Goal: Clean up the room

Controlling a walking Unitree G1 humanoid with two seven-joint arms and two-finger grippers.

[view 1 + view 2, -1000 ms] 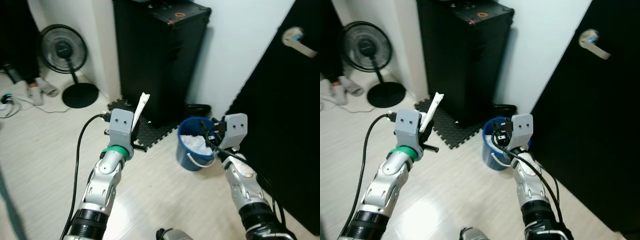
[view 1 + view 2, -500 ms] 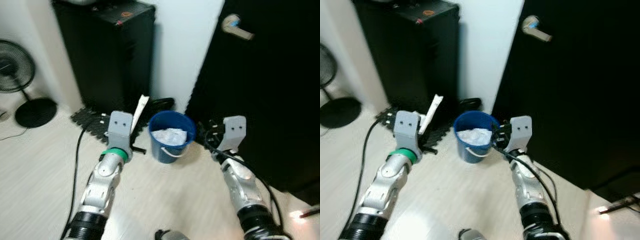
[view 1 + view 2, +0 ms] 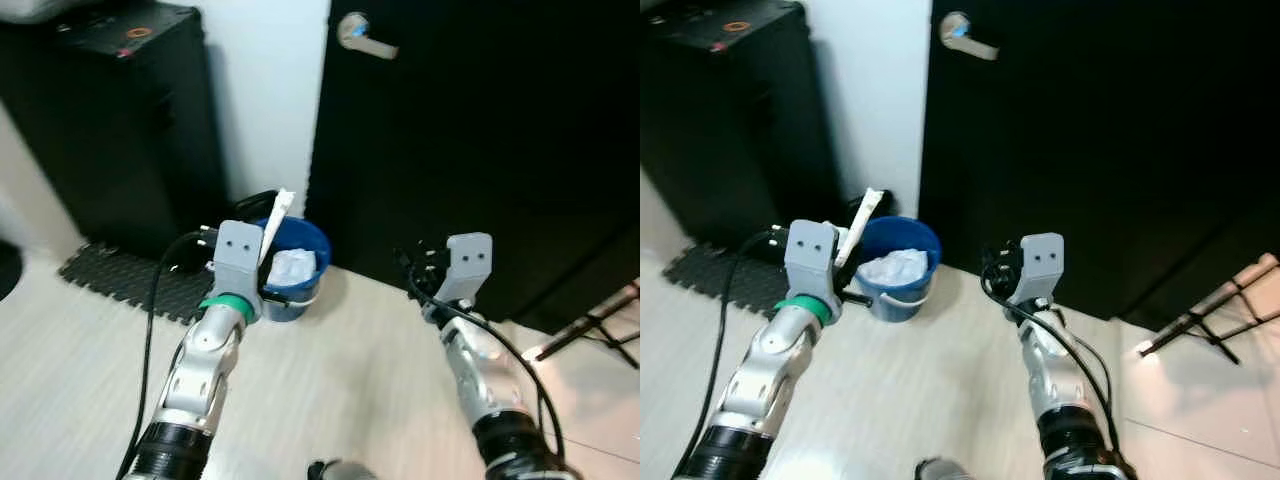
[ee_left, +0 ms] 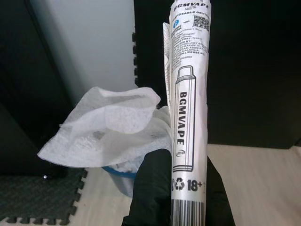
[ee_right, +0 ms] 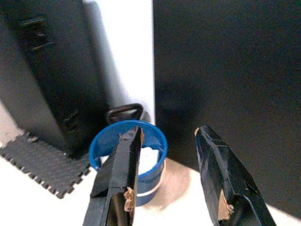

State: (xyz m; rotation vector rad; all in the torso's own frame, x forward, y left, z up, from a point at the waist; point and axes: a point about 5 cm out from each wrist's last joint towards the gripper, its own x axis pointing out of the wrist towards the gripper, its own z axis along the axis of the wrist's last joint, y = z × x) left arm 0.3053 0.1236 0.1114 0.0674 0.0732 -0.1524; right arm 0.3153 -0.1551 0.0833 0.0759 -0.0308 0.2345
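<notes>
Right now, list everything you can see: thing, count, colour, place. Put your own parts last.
Bucket: one, blue, on the floor by the white wall strip, crumpled white tissue inside.
Wrapper: one, white with black print, upright in the left hand.
Cabinet: one, black, left of the bucket.
Foam mat: one, black, on the floor before the cabinet.
Door: one, black, silver lever handle, right of the wall strip.
Stand legs: black, on the floor at far right.
Floor: pale wood.
Left hand: black fingers shut on the wrapper, near the bucket.
Right hand: black fingers open, holding nothing, pointed toward the bucket.
</notes>
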